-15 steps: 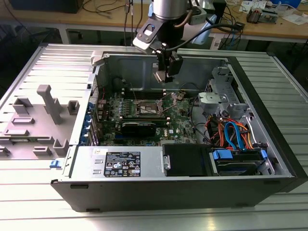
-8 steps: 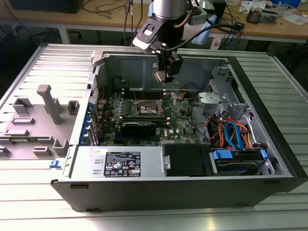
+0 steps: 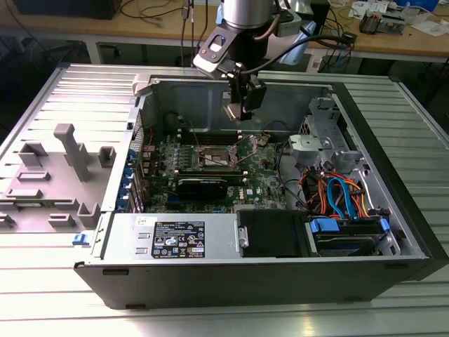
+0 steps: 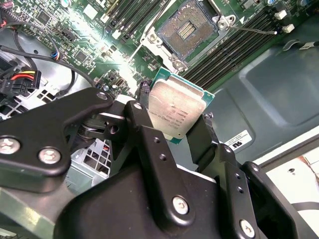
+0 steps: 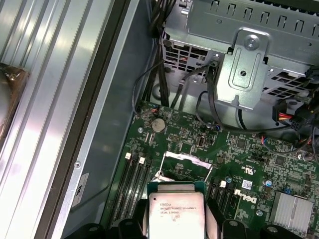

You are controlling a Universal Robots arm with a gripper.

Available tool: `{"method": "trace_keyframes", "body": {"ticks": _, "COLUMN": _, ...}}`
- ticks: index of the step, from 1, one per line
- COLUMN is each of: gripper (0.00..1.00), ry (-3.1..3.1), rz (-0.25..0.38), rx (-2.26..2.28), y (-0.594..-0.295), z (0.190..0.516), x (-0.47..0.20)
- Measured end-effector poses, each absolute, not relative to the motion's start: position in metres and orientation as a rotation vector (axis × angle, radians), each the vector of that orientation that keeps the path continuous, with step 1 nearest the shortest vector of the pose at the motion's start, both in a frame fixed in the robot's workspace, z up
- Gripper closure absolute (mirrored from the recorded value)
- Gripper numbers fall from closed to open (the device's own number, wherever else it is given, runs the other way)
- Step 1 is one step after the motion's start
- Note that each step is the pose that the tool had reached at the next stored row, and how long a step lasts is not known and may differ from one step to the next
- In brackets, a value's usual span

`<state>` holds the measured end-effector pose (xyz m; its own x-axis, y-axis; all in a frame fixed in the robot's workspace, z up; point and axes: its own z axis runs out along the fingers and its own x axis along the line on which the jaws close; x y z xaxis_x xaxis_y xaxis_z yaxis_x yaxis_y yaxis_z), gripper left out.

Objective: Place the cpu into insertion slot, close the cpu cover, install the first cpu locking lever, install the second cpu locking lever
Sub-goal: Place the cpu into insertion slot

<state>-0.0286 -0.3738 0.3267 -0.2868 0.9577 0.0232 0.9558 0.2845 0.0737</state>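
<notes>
Upper centre in the exterior view, the jaws are pinching the cpu (image 3: 231,111) edgewise, apparently aiming it at the open socket (image 3: 215,160).

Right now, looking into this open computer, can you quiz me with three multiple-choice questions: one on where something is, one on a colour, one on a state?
1. Where is the cpu?
A. in its socket
B. in the claw, above the motherboard
C. lying on the floor

2. What colour is the cpu's top?
A. red
B. silvery-grey
C. black

3. How is the socket?
A. open and empty
B. holding a chip
C. under a fan

Answers:
1 B: the claw grips the cpu by its edges in both wrist views.
2 B: its metal top shines silvery-grey.
3 A: bare contacts show in the second wrist view.
</notes>
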Motion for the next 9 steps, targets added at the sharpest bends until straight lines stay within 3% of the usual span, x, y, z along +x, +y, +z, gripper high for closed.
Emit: {"method": "trace_keyframes", "body": {"ticks": 9, "gripper": 0.45, "ry": 2.452, "rz": 0.113, "rx": 1.917, "y": -0.3739, "z": 0.3249, "x": -0.0286}}
